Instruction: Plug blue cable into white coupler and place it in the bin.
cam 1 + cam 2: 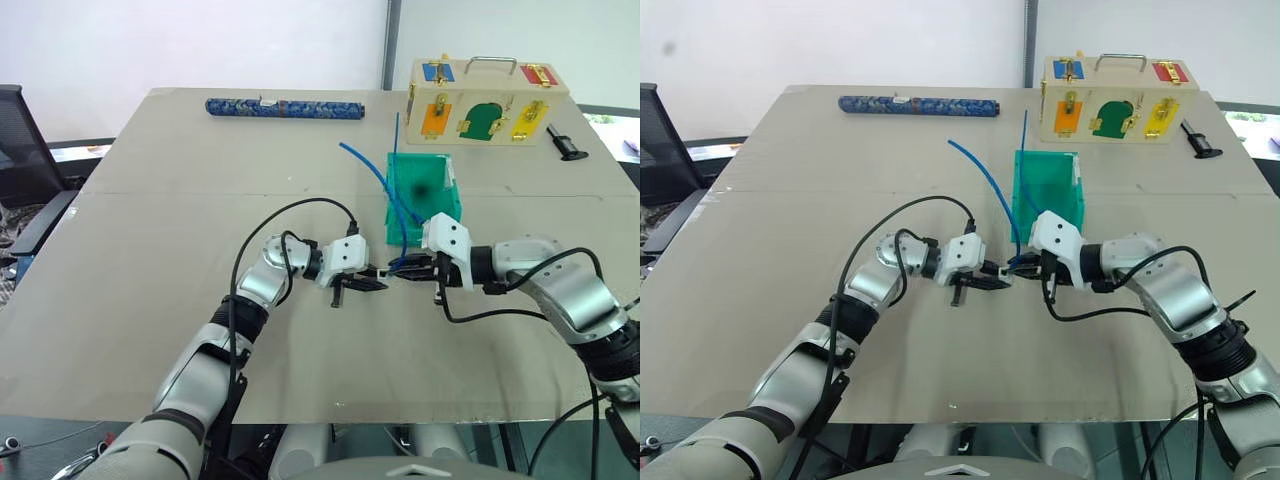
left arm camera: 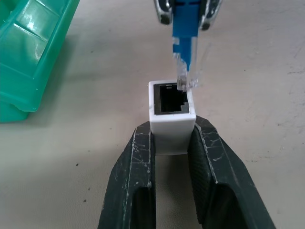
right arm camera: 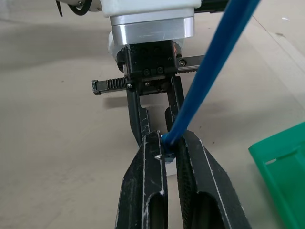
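The two arms meet just above the counter point(image 1: 150, 330), close in front of the near end of the green bin point(image 1: 447, 190). The left end effector point(image 2: 171, 138) pinches the white coupler point(image 2: 170, 117) between its two black fingers point(image 2: 136, 176), gripping the block by its sides with the dark socket opening facing outward toward the other arm. The right end effector point(image 3: 167, 148) is pressed together on the blue cable point(image 3: 214, 67) just behind its plug, so the cord rises out from between the fingers. In the left wrist view the clear plug point(image 2: 187, 71) hangs at the rim of the coupler's opening, its tip touching the edge of the socket; it is not seated inside.

From the right end effector the blue cable climbs up and away, passing along the left wall of the bin and arching to the far left over the counter. A second, straighter blue cord point(image 1: 397, 150) stands up out of the bin's far end.

The bin sits right of the counter's centre. Beyond it, at the far right, stands a pale wooden box point(image 1: 487, 100) with coloured latched doors, and a small black tool point(image 1: 565, 145) lies to its right. A long dark blue patterned roll point(image 1: 285, 107) lies along the far edge, to the left of the box.
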Action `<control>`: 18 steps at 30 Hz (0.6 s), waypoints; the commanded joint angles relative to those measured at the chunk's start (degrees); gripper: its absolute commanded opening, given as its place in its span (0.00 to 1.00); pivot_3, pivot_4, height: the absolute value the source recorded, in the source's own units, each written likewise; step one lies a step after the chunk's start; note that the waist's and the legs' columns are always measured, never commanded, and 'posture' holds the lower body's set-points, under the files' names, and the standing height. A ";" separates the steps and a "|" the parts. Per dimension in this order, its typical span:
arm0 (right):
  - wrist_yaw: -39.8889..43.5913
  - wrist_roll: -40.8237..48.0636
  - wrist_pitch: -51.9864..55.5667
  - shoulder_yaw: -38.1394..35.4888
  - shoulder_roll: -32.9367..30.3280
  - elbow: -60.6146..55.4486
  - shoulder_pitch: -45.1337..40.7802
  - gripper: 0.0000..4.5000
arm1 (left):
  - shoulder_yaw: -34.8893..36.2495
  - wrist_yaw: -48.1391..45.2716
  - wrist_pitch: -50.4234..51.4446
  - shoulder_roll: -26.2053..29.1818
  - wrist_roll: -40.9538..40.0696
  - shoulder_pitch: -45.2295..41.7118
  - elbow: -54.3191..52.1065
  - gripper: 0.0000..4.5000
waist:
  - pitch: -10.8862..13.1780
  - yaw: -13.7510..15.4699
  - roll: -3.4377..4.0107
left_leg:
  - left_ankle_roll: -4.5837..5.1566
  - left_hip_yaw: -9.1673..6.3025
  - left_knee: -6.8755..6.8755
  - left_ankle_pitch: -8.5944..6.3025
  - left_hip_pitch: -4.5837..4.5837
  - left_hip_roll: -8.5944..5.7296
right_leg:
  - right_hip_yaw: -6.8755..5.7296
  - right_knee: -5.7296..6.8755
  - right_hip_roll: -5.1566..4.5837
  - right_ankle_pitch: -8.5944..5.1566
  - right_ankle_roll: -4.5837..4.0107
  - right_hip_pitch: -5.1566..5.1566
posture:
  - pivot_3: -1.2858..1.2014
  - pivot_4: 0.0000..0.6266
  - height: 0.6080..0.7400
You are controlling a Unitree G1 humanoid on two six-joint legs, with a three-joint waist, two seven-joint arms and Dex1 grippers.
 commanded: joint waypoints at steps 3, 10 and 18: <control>2.46 -2.64 -1.47 -0.41 1.70 1.43 -2.04 0.00 | -0.46 -0.07 -0.76 -0.29 1.27 0.35 1.00 0.08 | -0.01 0.03 -0.01 | 0.00 0.00 0.00 0.00 0.00 -0.01 | 0.00 0.01 -0.01 0.00 0.00 0.00 | 0.52 0.24 0.99; 5.74 -6.65 -2.11 1.11 1.58 3.64 -2.69 0.00 | -0.36 -0.35 -0.79 -0.58 1.16 0.39 0.95 0.08 | -0.01 0.10 0.00 | -0.01 -0.03 0.01 0.00 0.00 -0.04 | -0.01 0.03 -0.03 0.00 0.00 0.01 | 0.52 0.24 0.99; 10.24 -8.97 0.09 3.16 0.58 5.33 -3.84 0.00 | -0.27 -0.38 -1.06 -0.68 1.25 0.12 1.48 0.08 | -0.05 0.10 0.00 | -0.01 -0.05 0.02 0.00 0.07 -0.05 | -0.03 0.05 -0.04 0.00 0.00 0.07 | 0.52 0.24 0.99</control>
